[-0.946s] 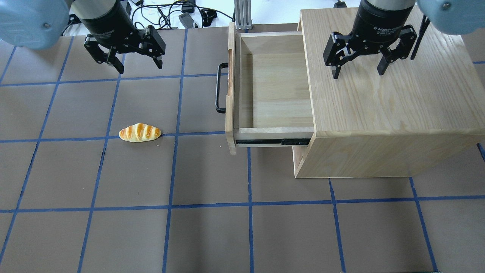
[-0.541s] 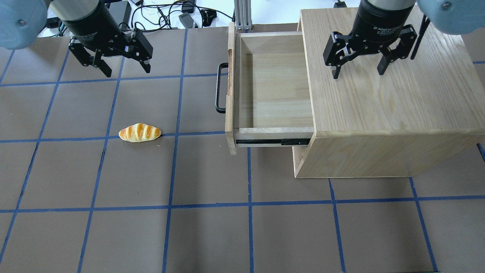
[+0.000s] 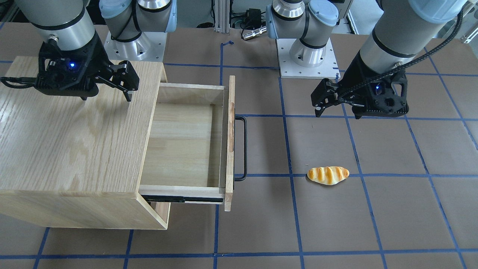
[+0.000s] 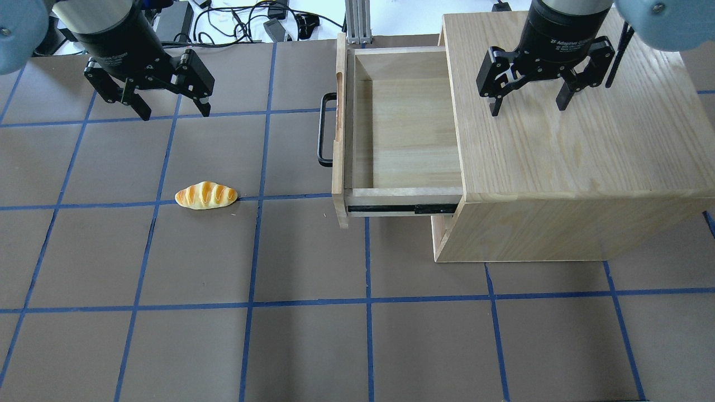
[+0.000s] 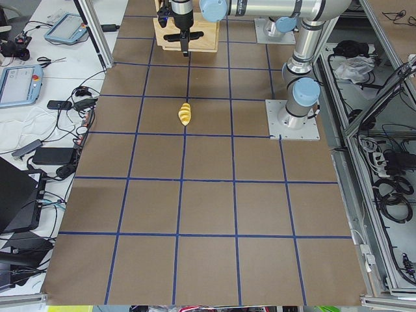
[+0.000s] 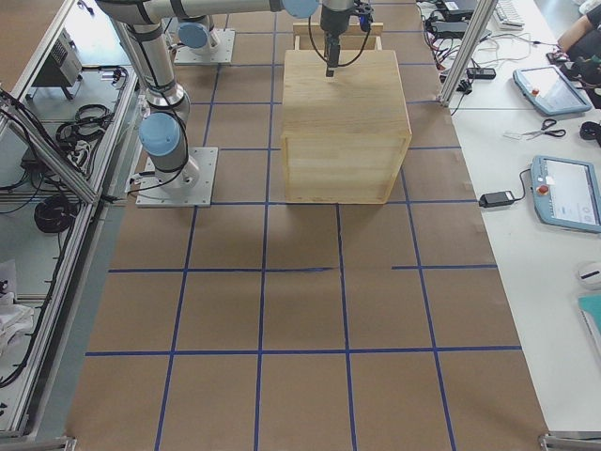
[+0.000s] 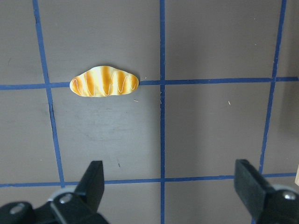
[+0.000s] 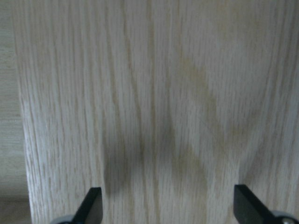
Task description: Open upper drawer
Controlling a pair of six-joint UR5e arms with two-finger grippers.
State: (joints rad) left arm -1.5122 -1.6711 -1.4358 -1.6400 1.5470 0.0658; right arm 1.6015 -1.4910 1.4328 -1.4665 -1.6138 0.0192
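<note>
- Light-wood upper drawer [image 4: 413, 134], a wide shallow box: pulled well out of the pale oak cabinet [image 4: 570, 151], toward the robot's left side. Its floor is bare wood.
- Long black metal bar handle [image 4: 321, 129] is on the drawer's front panel, facing the left arm's half of the table. Both grippers are clear of it.
- Black slide rail [image 4: 399, 209] is exposed along the drawer's side, between the front panel and the cabinet.
- Left gripper [image 4: 176, 113]: jaws spread wide, gripping nothing. It hovers over the brown table with blue tape grid [image 4: 313, 346], well apart from the handle. Its wrist camera shows the two black fingers [image 7: 95, 179] with only table surface between them.
- Right gripper [image 4: 528, 109]: jaws also wide apart, gripping nothing. It hangs over the cabinet top, toward the edge the drawer comes out of. Its wrist view shows only wood grain.
- Small orange-striped toy bread roll [image 4: 206, 195] lies flat on the table against a tape line, well apart from the drawer and not touched by the left gripper.
- Lower wooden drawer front [image 3: 163, 211]: looks shut, but it is mostly hidden under the open drawer, so I can't confirm.
</note>
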